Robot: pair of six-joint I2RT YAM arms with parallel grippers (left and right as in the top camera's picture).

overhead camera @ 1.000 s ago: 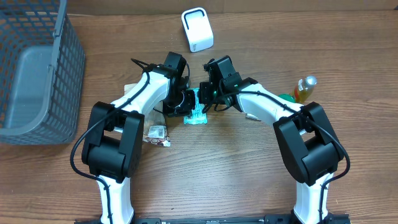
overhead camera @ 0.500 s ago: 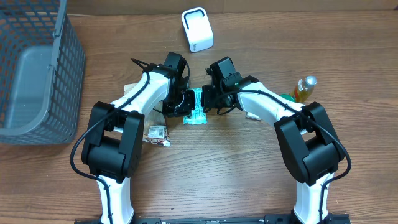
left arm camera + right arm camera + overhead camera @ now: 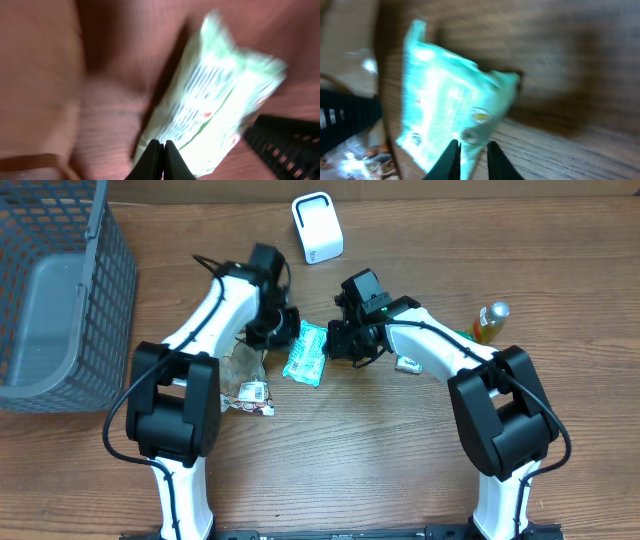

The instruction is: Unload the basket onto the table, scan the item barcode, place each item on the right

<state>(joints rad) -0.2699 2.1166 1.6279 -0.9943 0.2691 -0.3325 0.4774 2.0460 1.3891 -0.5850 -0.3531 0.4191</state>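
Observation:
The item is a teal and white packet (image 3: 305,353) lying on the wooden table between my two arms. Its printed face shows in the left wrist view (image 3: 215,100) and the right wrist view (image 3: 450,100), both blurred, so no barcode can be made out. My left gripper (image 3: 278,332) (image 3: 162,144) sits at the packet's left edge, fingers pressed together with nothing between them. My right gripper (image 3: 335,343) (image 3: 473,145) is at the packet's right end, jaws slightly apart with nothing between them. The white scanner (image 3: 317,227) stands at the back.
A grey mesh basket (image 3: 60,290) fills the left side. Clear wrapped snacks (image 3: 250,390) lie by the left arm. A yellow bottle (image 3: 490,322) sits behind the right arm, and a small white packet (image 3: 408,364) in front of it.
The left gripper has swung up and to the left, off the packet. The packet now lies flatter on the table. The right jaws have parted a little.

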